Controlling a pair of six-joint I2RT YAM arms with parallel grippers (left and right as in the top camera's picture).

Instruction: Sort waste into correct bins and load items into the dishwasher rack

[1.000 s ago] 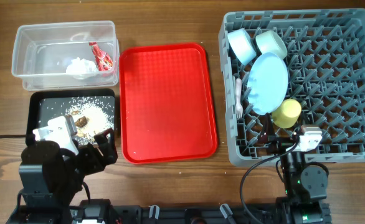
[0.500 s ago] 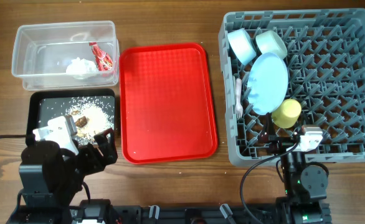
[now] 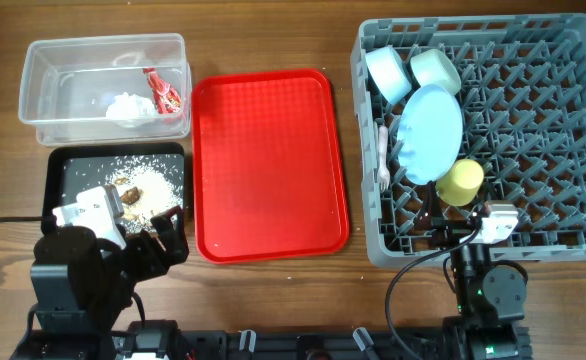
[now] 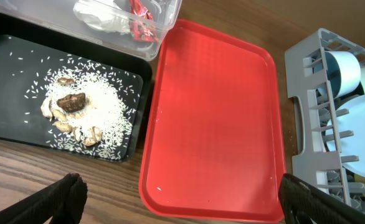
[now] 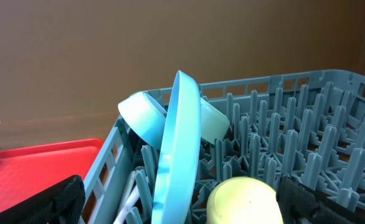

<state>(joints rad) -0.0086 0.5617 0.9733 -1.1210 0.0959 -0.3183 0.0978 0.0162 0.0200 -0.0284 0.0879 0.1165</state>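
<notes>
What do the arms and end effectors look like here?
Both arms are black and blocky. The left arm carries a white box near its wrist and a black cable trailing left; the right arm has a similar white box, a looping black cable and a green light. The end effector fingers are matte black.

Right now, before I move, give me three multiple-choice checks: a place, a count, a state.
1. Where is the red wrapper? A) red tray B) black tray C) clear tub
2. How many bowls sit in the dishwasher rack? A) two B) one C) three
3. The light blue plate is: A) flat on the table B) on edge in the rack C) upside down
1 C: it lies in the tub beside the tissue. 2 A: one light blue bowl, one pale green bowl. 3 B: the right wrist view shows it edge-on.
</notes>
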